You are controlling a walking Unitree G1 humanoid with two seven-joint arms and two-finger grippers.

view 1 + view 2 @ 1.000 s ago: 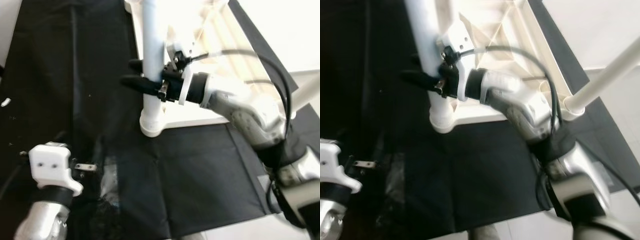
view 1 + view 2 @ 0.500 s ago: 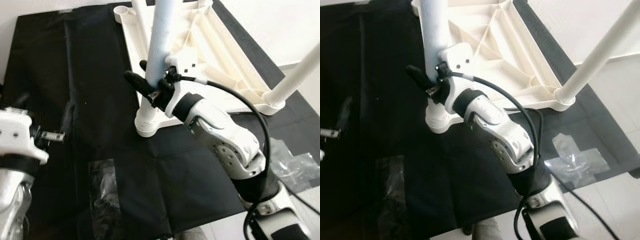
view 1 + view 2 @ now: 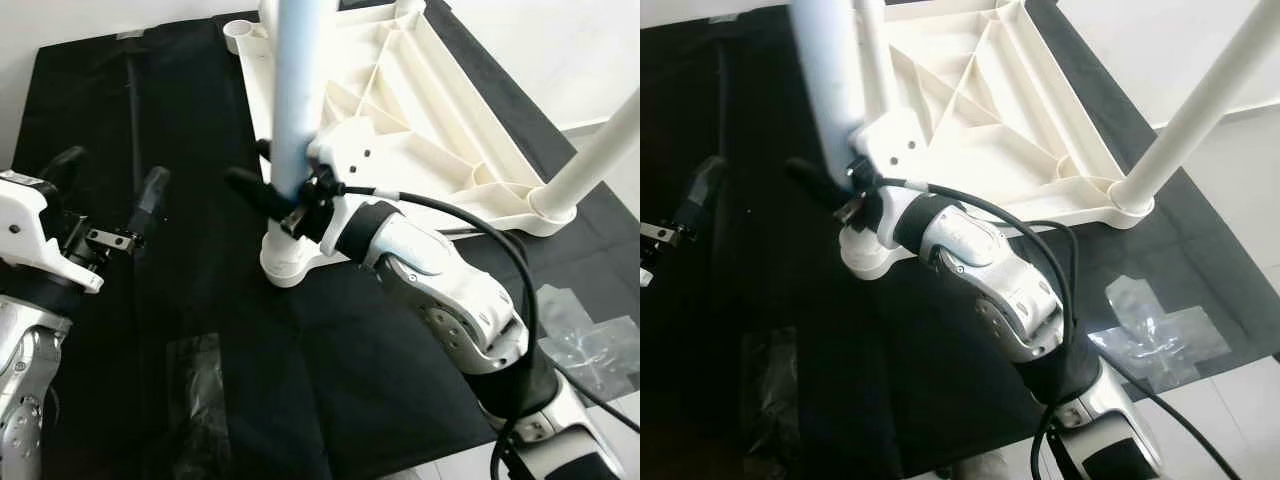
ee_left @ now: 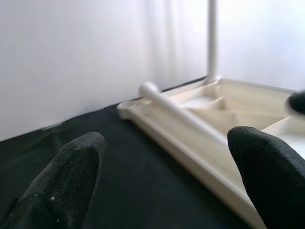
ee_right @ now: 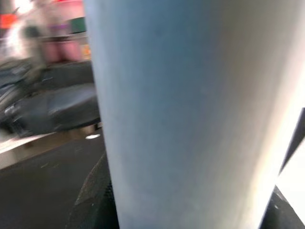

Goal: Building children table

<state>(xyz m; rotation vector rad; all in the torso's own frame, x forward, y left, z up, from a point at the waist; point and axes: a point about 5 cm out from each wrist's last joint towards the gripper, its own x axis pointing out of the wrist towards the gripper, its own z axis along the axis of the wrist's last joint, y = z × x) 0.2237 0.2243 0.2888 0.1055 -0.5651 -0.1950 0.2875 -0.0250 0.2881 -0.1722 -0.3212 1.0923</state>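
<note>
Right gripper (image 3: 268,185): we find its jaws closed around the near leg (image 3: 290,100), low on the shaft, just above the corner socket (image 3: 285,262).
Near leg: upright between those jaws, its foot seated in the socket; in the right wrist view the shaft presses right up against the fingers.
Left gripper (image 3: 110,195): we find its jaws spread wide and empty, hovering over the black cloth (image 3: 180,140), apart from the leg and to its left.
Tabletop (image 3: 400,120): upside down on the cloth, beyond the right jaws, ribs facing up; in the left wrist view it lies ahead of the open fingers (image 4: 71,167).
Far legs: one (image 3: 590,155) stands in the right corner; another (image 4: 211,38) stands at the far end.
Step in hand: we judge the leg is being seated; keep the shaft square to the socket and press straight down.
Edges: tabletop rim and socket collar sit just below the jaws.
Open room: bare cloth left of the leg; a plastic bag (image 3: 1155,330) lies near the floor edge.
</note>
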